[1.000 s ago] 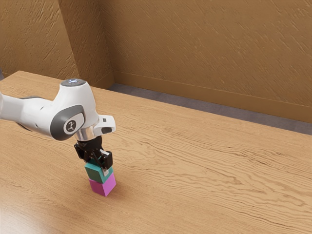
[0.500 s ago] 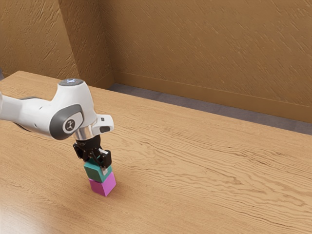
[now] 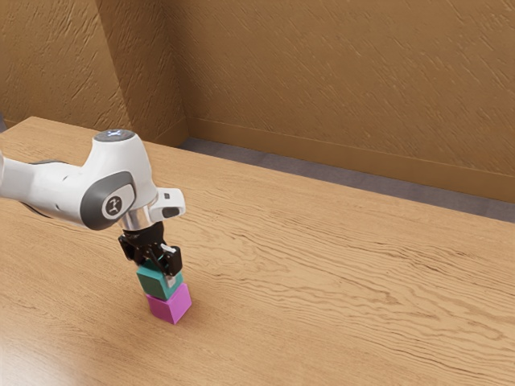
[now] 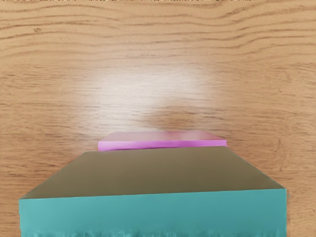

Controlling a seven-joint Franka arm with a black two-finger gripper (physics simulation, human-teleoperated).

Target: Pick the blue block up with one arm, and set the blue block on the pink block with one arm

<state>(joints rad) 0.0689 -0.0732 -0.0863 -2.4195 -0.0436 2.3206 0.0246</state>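
Note:
The blue block (image 3: pixel 154 285), a teal-blue cube, is directly on top of the pink block (image 3: pixel 171 305) near the table's front, set slightly toward the exterior view's left of it. My gripper (image 3: pixel 158 269) comes down from above and is shut on the blue block's upper part, its black fingers covering the top. In the wrist view the blue block (image 4: pixel 153 197) looms just under my hand, and a strip of the pink block (image 4: pixel 163 143) shows beyond it.
The wooden table (image 3: pixel 338 265) stretches wide to the exterior view's right of the stack. A grey floor strip (image 3: pixel 362 177) and brown walls lie behind the table's far edge.
My hand has shifted a little up and toward the exterior view's left, and the blue block has moved slightly left with it. The pink block has stayed put.

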